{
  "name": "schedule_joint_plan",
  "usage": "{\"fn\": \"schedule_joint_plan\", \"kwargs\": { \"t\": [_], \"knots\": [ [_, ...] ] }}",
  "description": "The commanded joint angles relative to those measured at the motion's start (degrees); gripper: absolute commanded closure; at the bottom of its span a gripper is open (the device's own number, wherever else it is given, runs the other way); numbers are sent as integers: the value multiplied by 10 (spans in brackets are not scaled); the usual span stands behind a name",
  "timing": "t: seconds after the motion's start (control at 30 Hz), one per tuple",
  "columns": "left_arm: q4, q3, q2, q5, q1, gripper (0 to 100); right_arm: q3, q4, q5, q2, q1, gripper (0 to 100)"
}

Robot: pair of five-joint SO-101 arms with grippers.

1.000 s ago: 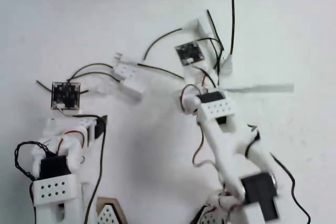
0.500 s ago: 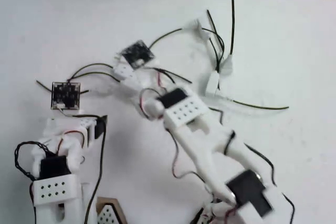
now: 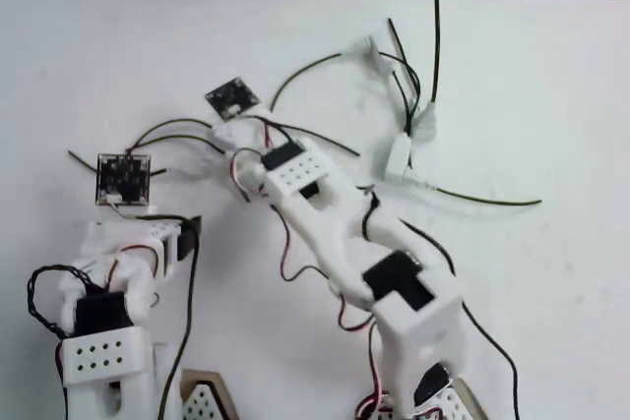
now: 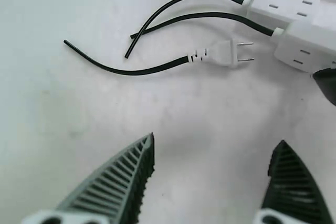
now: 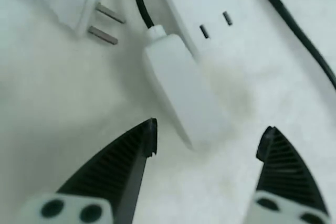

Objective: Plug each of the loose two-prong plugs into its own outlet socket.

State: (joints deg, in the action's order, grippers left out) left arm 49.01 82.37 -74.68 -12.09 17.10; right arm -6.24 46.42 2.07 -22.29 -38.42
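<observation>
My right gripper (image 5: 207,135) hangs spread open over the outlet block (image 5: 181,90), about 10 o'clock from the centre of the table (image 3: 551,76); my left gripper (image 4: 212,148) is released too, empty. The loose plug (image 4: 220,55) lies flat just beside the block, 2 prongs toward it, not in. I judge it light, hard and slick, with a springy cord: pinch the white body's flat sides.

Right pincer (image 5: 210,127) leftward, now apparently over an outlet socket (image 5: 178,82).

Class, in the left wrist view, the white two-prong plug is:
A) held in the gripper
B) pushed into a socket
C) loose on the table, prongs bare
C: the plug lies on the table, both prongs bare, apart from the outlet block and the open left gripper.
</observation>
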Motion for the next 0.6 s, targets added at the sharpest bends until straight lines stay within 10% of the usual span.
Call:
{"fn": "schedule_joint_plan", "kwargs": {
  "t": [0.0,0.33,0.57],
  "knots": [
    [-4,-4,-9,1,3,661,47,3,-5,-17,-3,697],
    [-4,-3,-9,1,3,661,62,7,53,-12,-6,992],
    [-4,-3,-9,1,3,661,-8,16,80,102,-11,981]
  ]
}}
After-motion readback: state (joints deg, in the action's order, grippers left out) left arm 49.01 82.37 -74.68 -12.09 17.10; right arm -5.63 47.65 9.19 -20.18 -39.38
